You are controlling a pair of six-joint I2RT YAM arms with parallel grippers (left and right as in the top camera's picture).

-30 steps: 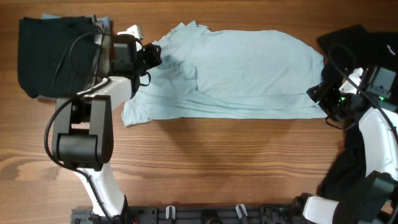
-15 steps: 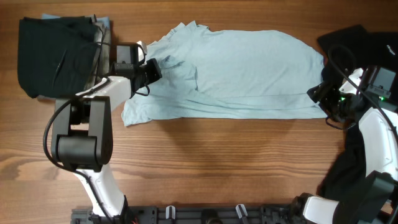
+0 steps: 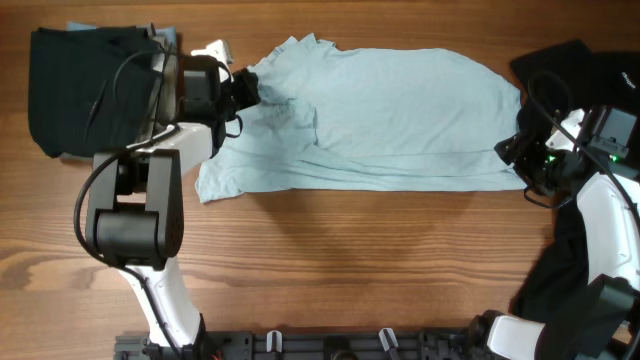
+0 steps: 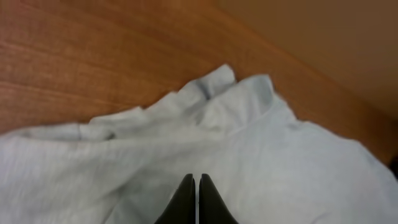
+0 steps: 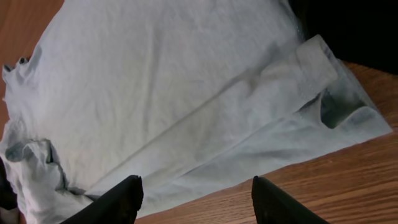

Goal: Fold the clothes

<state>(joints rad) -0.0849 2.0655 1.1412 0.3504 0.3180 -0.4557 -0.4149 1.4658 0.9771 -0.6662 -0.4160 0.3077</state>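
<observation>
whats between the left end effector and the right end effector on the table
The light-blue T-shirt, spread on the wooden table, fills the stretch from the left end effector to the right end effector; the overhead view shows it.

Surface: wooden table (image 3: pixel 330 260), warm reddish-brown, grain running left to right | Near edge: black rail (image 3: pixel 330 345) along the table's front | Beyond far edge: plain tan surface (image 4: pixel 323 31), blurred | Light: soft, even, faint shadows

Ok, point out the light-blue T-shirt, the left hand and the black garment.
light-blue T-shirt (image 3: pixel 400 110), overhead view, middle of its body
left hand (image 4: pixel 197 180), left wrist view, between its shut fingertips
black garment (image 3: pixel 72 92), overhead view, middle of the fabric
</observation>
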